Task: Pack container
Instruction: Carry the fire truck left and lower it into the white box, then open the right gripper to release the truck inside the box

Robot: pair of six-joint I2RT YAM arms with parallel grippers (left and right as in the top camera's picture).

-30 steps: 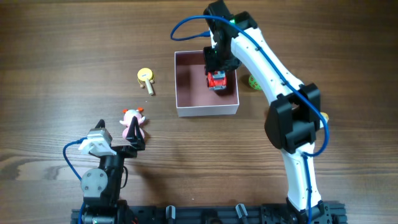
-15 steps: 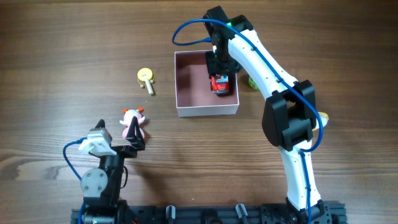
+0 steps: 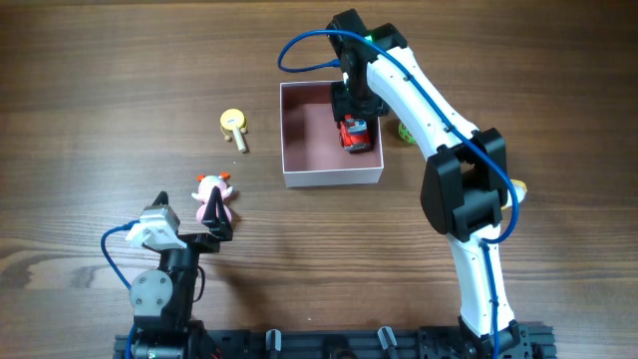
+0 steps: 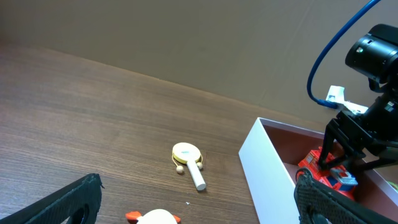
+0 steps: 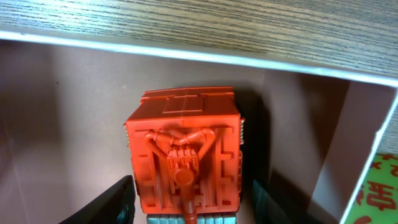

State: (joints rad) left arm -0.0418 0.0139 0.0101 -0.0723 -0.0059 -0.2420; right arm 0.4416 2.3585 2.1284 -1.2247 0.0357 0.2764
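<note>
Inside box [image 3: 299,179], red toy [image 3: 352,135] sits between right gripper's [image 5: 192,196] spread fingers, let go. Left gripper [image 4: 198,198] wide apart, empty.

The white-and-black right arm [image 3: 429,110] is stretched far forward with its wrist bent downward, and the black two-finger right gripper [image 3: 353,118] is pointed straight down, its fingers [image 5: 118,202] parted. The black left arm [image 3: 164,284] is folded near its base, and the left gripper [image 3: 217,227] is spread wide.
</note>
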